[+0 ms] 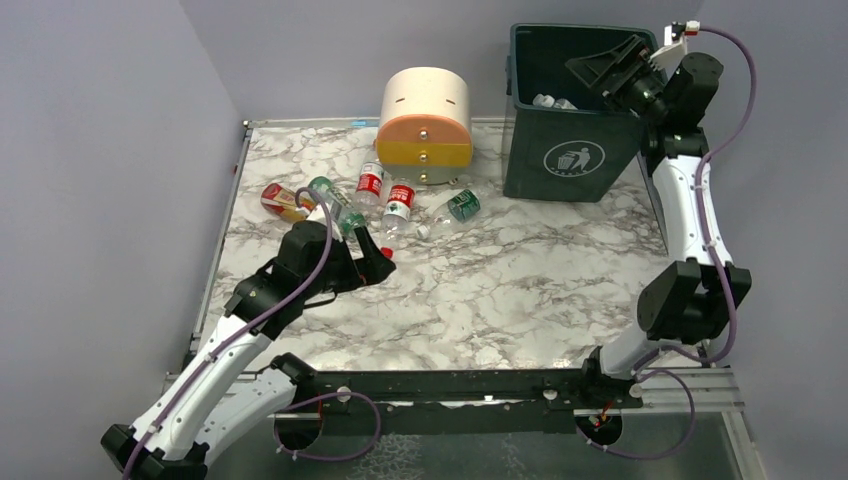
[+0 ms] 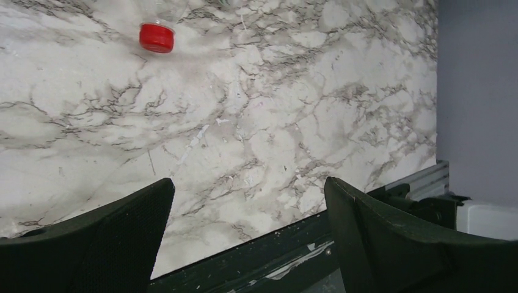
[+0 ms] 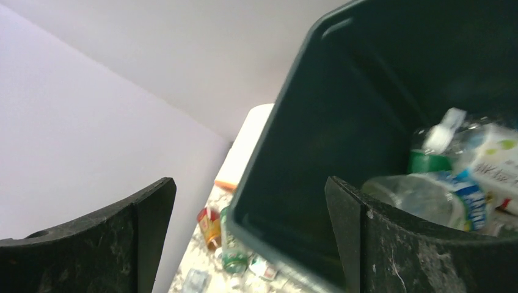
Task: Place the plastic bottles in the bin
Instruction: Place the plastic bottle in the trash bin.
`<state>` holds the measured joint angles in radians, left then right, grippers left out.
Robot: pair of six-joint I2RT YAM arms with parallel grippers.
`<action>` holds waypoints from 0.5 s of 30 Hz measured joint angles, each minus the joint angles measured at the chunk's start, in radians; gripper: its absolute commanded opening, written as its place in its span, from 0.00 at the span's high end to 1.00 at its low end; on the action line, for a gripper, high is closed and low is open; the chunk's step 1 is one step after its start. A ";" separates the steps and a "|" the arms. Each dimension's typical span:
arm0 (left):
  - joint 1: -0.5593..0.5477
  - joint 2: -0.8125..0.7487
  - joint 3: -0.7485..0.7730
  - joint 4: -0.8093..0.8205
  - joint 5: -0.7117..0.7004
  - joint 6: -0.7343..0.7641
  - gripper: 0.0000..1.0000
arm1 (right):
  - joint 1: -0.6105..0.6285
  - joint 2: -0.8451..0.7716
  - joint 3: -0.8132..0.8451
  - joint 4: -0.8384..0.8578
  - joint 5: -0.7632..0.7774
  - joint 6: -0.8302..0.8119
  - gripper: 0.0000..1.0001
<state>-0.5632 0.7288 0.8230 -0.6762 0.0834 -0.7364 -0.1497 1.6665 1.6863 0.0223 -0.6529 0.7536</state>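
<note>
The dark green bin (image 1: 560, 150) stands at the back right with several bottles (image 1: 553, 101) inside; the right wrist view shows them as clear, with green and blue labels (image 3: 452, 177). My right gripper (image 1: 605, 62) hangs over the bin's open top, open and empty (image 3: 250, 189). Several bottles lie at the back left of the table: an orange one (image 1: 280, 200), a green-labelled one (image 1: 335, 205), two red-labelled ones (image 1: 370, 183) (image 1: 398, 205) and another green-labelled one (image 1: 461, 205). My left gripper (image 1: 375, 262) is open and empty (image 2: 247, 189), well above the table beside a red bottle cap (image 2: 157, 36).
A cream-and-orange round drawer unit (image 1: 425, 125) stands behind the bottles, left of the bin. The marble table (image 1: 500, 290) has a black rail (image 1: 450, 385) along its near edge. Grey walls close in at the left, back and right.
</note>
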 measured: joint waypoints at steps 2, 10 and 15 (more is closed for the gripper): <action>0.000 0.021 0.008 -0.013 -0.030 -0.002 0.01 | 0.020 -0.064 -0.055 -0.001 -0.010 -0.001 0.04; 0.029 0.128 0.063 -0.076 -0.155 0.035 0.01 | 0.211 -0.238 -0.236 0.011 -0.025 -0.023 0.04; 0.206 0.256 0.101 -0.075 -0.145 0.138 0.01 | 0.314 -0.303 -0.405 0.015 -0.042 -0.042 0.04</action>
<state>-0.3576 0.9844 0.9241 -0.7509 -0.0612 -0.5987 0.1638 1.3632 1.2812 0.0372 -0.6952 0.7116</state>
